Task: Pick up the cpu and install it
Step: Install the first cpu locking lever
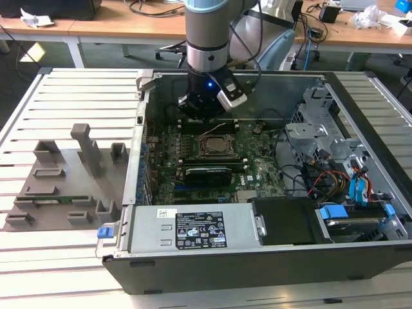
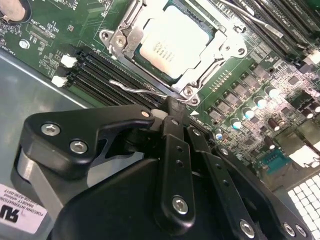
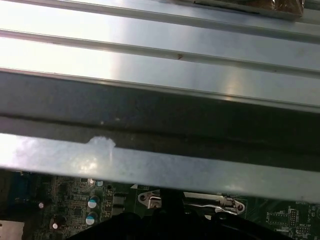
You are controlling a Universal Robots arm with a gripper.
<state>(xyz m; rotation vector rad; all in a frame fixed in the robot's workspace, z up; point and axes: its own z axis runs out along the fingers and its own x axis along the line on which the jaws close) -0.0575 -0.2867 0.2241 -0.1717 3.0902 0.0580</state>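
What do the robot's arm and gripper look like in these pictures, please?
The arm is a thick silver-grey cylinder with a pale blue band on top. Its wrist is black with a small blue light and a white-grey module. The gripper is matte black, its linkage plates joined by silver screws.

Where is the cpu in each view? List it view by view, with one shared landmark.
Exterior view: cpu in the motherboard's middle.
Second wrist view: cpu inside the socket frame, beside the memory slots.
First wrist view: socket frame edge beside the case wall.
Landmark: the socket frame.
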